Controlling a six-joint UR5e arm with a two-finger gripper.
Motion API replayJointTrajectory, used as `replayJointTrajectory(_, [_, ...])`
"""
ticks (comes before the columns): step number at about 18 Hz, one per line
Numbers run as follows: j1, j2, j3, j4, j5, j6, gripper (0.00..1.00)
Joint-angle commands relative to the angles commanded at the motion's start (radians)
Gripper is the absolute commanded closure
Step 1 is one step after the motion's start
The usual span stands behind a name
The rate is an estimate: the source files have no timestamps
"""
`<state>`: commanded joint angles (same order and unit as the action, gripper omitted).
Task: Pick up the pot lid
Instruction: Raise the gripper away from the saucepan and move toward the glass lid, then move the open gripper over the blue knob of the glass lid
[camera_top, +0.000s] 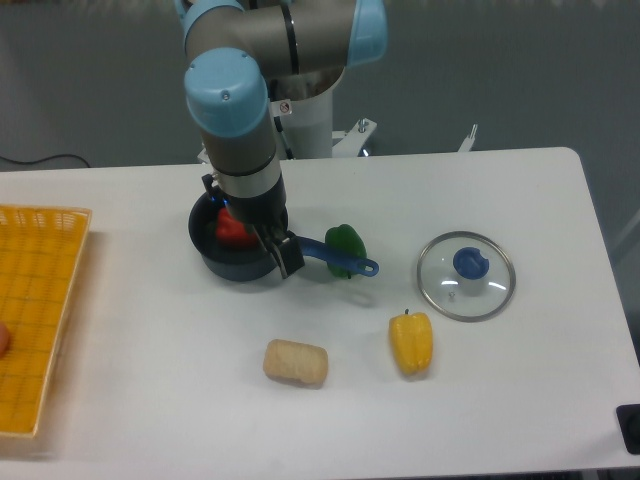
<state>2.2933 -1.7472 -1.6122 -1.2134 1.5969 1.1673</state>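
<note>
Lid pos.: the transparent round lid (437, 284) lies flat on the white tabletop (180, 400), R. side of view, w/ its round blue knob (471, 263) uppermost. This orientation presents the knob as the natural grip pt.; the flat rim offers the fingers less purchase.

Pincer pos.: the black two-finger pincer (266, 240) points down at the black round pan (238, 271), which holds a red obj. (233, 229), & is well apart from the lid. Pincer state: open; one finger's tip is lost against the dark pan. Height above pan: unclear.

Obstructions: the pan's blue handle (335, 257) crosses in front of the dark-green pepper (345, 240), pointing toward the lid side. A low sideways move risks catching either item; the yellow pepper (411, 343) sits nearer the camera.

Next step (judged): raise arm, traverse R., center over knob, lower w/ fingers spread, close on knob, lift. Caution: smooth, rounded knob may slip if gripped off-center.
</note>
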Motion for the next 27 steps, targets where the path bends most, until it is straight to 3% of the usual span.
replayJointTrajectory(6, [0.028, 0.006, -0.005, 0.018, 0.002, -0.003, 0.0])
replayJointTrajectory(13, [0.156, 0.034, -0.032, 0.023, -0.089, 0.0, 0.0])
replayJointTrajectory(17, [0.216, 0.032, -0.032, 0.057, -0.141, 0.008, 0.0])
replayJointTrajectory(27, [0.232, 0.021, -0.051, 0.068, -0.087, 0.0, 0.0])
